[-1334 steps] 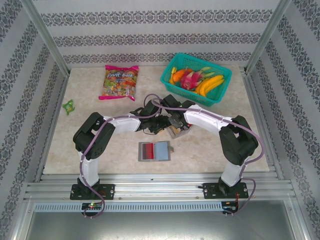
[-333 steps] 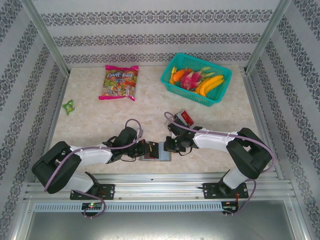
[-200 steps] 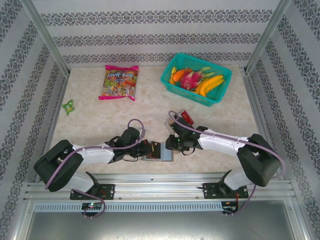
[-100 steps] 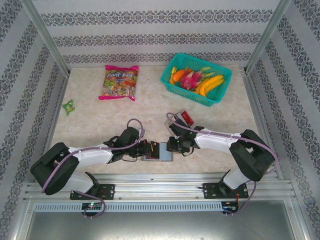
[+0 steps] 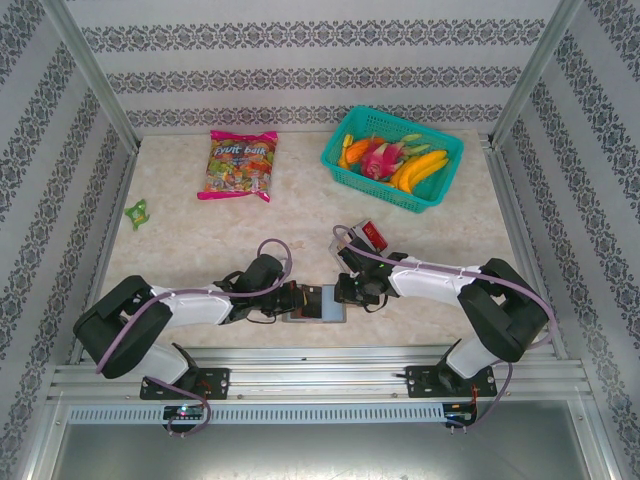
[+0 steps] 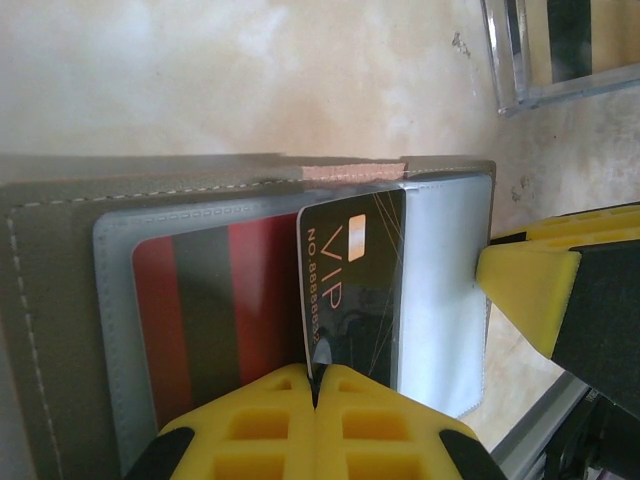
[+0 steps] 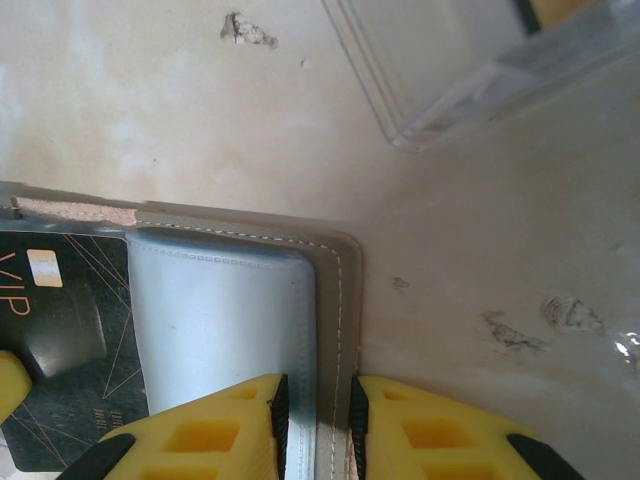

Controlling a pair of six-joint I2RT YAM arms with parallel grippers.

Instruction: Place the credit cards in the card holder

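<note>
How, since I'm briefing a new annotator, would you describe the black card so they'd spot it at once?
On the table, near its front edge between the two arms, an open card holder lies flat. Across its middle lies the black card, pinched by the left gripper. Unlike the red-striped card sleeved beside it, it carries gold VIP lettering and a chip.

The left end effector (image 6: 315,395) is covering the near end of the black VIP card (image 6: 355,270) lying on the card holder (image 6: 60,300). Beyond the card holder, a clear case (image 7: 470,80) is running off the right wrist view's top edge.
</note>
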